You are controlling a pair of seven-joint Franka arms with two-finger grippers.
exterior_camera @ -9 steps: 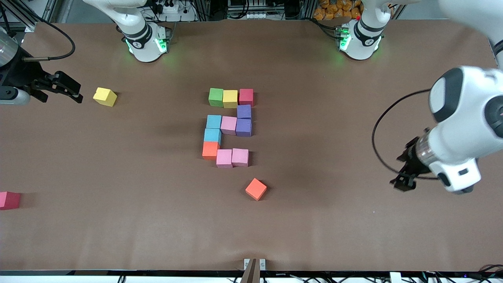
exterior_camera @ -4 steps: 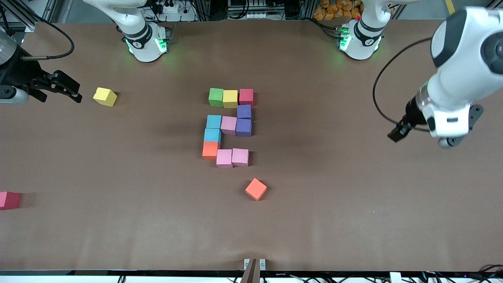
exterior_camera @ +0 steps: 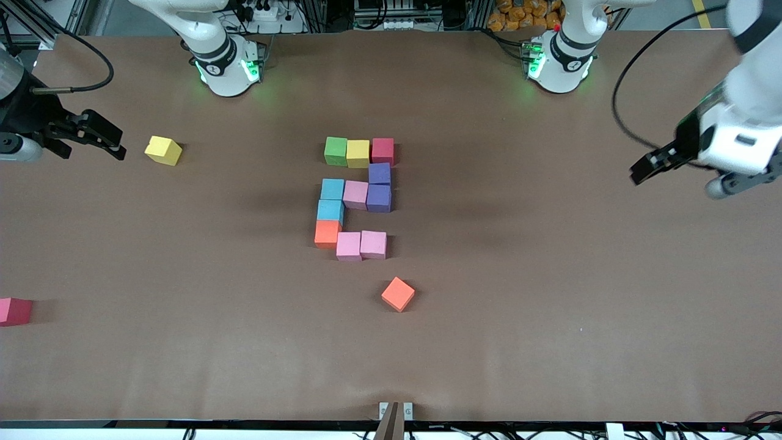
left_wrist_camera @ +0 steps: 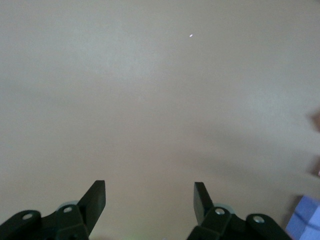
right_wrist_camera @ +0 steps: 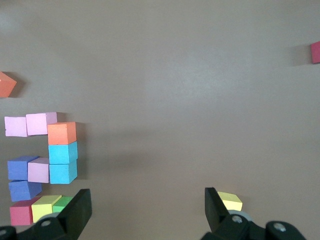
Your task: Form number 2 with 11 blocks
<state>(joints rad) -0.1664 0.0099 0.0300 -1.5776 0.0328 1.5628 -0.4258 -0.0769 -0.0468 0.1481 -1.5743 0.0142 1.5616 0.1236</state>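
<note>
At the right arm's end of the desk [exterior_camera: 550, 342], a stray red block [exterior_camera: 14, 311] lies at the very edge of the front view, nearer the front camera than anything else at that end; the right gripper [exterior_camera: 117, 148] hangs over bare desk with its jaws wide apart and nothing between them, the arm waiting; just beside it a stray yellow block [exterior_camera: 163, 150] sits turned slightly askew; in the middle of the desk stands the number 2 [exterior_camera: 357, 198], eleven cubes set edge to edge; farthest from the front camera runs its row of green block [exterior_camera: 335, 151], yellow cube [exterior_camera: 358, 153] and red cube [exterior_camera: 383, 151]; under the red one come two purple blocks [exterior_camera: 379, 186], one nearer the camera than the other; the middle row joins a pink block [exterior_camera: 355, 195] to a light blue block [exterior_camera: 332, 189], with a second light blue block [exterior_camera: 330, 211] and an orange block [exterior_camera: 328, 233] stepping nearer the camera; two pink blocks [exterior_camera: 361, 245] finish the nearest row, set a little lower than the orange one; a loose orange cube [exterior_camera: 398, 294] lies apart from the digit, nearer the camera and rotated; the left gripper [exterior_camera: 643, 170] is up over bare desk at the left arm's end, well apart from the cubes, jaws apart and empty.
</note>
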